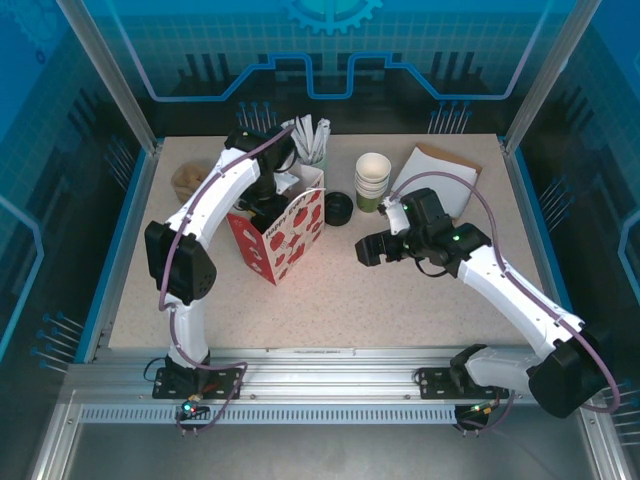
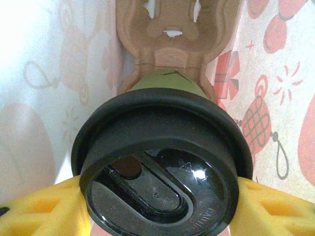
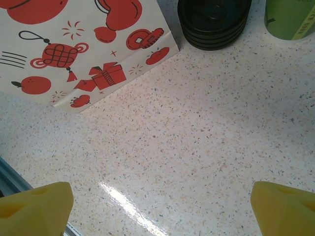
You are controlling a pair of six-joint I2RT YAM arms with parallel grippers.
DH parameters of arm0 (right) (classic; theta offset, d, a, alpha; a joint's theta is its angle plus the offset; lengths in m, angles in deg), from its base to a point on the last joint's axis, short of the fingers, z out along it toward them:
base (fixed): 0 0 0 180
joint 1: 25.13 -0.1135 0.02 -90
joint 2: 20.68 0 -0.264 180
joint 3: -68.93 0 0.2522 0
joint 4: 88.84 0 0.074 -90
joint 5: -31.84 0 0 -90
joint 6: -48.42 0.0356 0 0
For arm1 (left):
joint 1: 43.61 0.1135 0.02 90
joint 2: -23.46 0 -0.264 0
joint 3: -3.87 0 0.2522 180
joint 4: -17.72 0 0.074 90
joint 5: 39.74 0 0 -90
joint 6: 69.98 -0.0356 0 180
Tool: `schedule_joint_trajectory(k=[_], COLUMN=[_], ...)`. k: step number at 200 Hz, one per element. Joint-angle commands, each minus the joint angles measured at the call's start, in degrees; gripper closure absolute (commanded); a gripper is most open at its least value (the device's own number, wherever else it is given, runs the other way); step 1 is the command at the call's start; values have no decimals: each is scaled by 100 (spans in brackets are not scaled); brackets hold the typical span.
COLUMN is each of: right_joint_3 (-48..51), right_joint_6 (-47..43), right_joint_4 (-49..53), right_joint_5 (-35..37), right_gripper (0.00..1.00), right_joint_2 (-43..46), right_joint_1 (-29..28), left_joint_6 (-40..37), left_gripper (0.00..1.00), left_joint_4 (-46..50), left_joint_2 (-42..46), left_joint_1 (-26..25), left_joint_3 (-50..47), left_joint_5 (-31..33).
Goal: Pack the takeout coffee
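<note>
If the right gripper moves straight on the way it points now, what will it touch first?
Probably the bare table, since the open right gripper tilts down toward it. The stack of black lids lies farther along that line; depth is hard to judge.

left tool (image 2: pixel 157 209): clamped on takeout coffee (image 2: pixel 162 142) | right tool (image 3: pixel 160 209): open, hovering
</note>
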Motion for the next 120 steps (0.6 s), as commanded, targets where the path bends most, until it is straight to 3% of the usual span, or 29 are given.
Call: schedule_joint_trajectory(k=[1, 120], right_joint_3=[22, -9], right_joint_6=[-89, -89], right_joint_4=[-50, -51], right_joint_5=[17, -18], right_gripper=[6, 6], right_joint_2=[-20, -99], right_joint_1=[-82, -81], left_joint_6=[-38, -54], left_gripper=[56, 57], left_joint_4=[171, 344], left_joint_2=[265, 413], left_joint_1=[54, 60], left_joint_3=[-43, -80], left_joint_5=[-46, 13])
